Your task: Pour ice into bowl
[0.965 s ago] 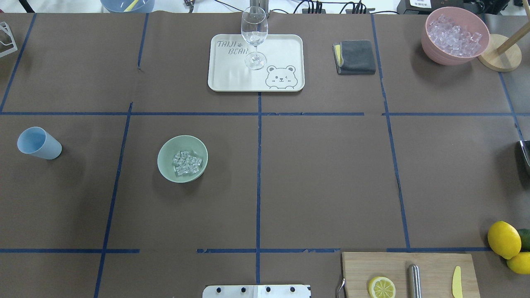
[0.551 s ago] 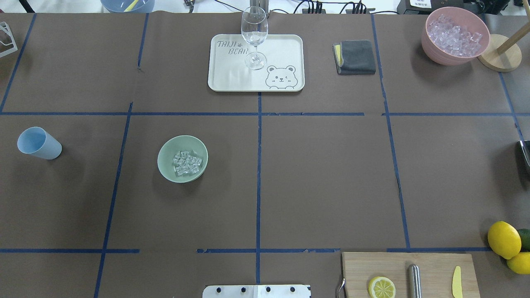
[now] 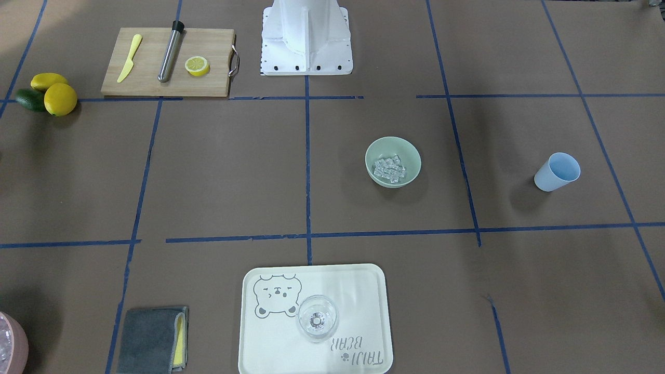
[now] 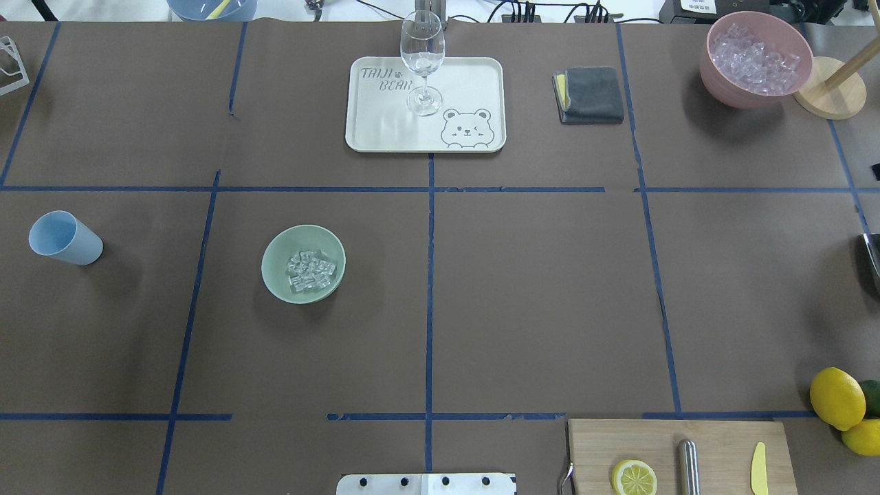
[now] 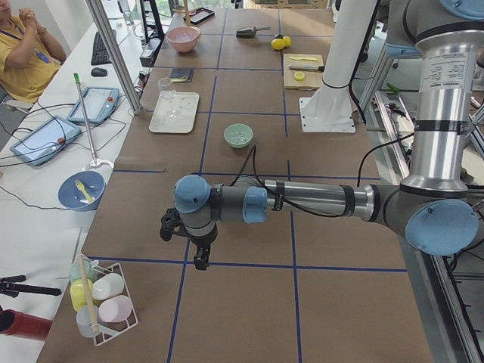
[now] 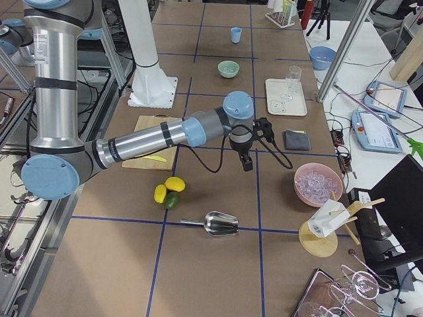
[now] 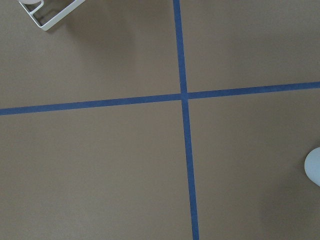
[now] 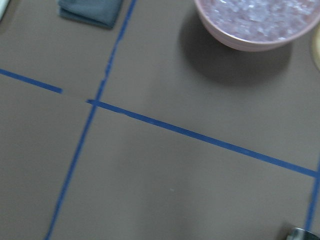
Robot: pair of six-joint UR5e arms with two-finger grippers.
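Overhead view of a brown paper-covered table w/ blue tape grid. The bowl (image 4: 275,265) sat at approx. 9 o'clock from table centre, inside one taped cell and clear of the lines. The ice (image 4: 311,270) lay heaped in its bottom, none seen spilled outside. At the bowl's 9 o'clock, well apart, the blue cup (image 4: 64,238) stood w/ mouth up and looked empty. That fits the pour being done, as far as I could judge.

Neither arm appeared overhead. From the side cams, the left gripper (image 5: 200,262) hung pointing down over bare paper beyond the cup, holding nothing visible. The right gripper (image 6: 246,164) hung likewise near the pink container (image 4: 715,79). Whether the pincers were apart or together, I could not tell for either. The right was moving fast; only the left seemed parked outward, prob. to leave the middle free.

Edges: the tray (image 4: 467,75) w/ the glass (image 4: 422,51) sat at 12 o'clock near the far edge, and the grey cloth (image 4: 590,95) was at its 3 o'clock. The cutting board (image 4: 722,440) w/ the lemon slice (image 4: 634,477) sat at 5 o'clock by the near edge.

Open room: the centre and the whole stretch btwn bowl and board were bare. Only the tall glass would call for care on a far reach.
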